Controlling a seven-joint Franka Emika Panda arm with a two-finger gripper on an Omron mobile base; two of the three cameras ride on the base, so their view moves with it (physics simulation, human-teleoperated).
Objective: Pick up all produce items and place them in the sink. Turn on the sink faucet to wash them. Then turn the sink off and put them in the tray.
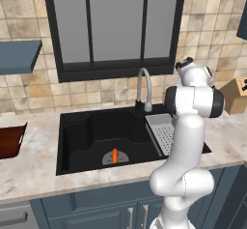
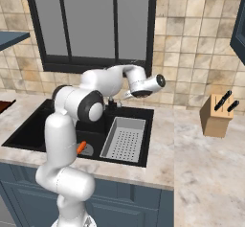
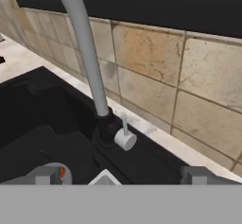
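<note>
The small orange carrot [image 1: 115, 155] lies on the round grey drain disc at the bottom of the black sink [image 1: 82, 136]; part of it peeks out beside the arm [image 2: 81, 147]. The silver gooseneck faucet [image 1: 144, 87] stands at the sink's back rim. In the hand view its spout [image 3: 85, 43] rises from a dark base with a small handle [image 3: 125, 137]. My gripper [image 3: 120, 176] hangs open just in front of that handle, touching nothing. A bit of the carrot [image 3: 61, 172] shows by the left fingertip. The reddish-brown tray [image 1: 9, 141] sits on the counter at far left.
A light grey perforated drainer basket [image 2: 124, 137] fills the sink's right part. A wooden knife block [image 2: 217, 113] stands on the counter to the right. A tiled wall and a dark-framed window [image 1: 116, 25] rise close behind the faucet. Blue shelves [image 1: 19, 56] hang at left.
</note>
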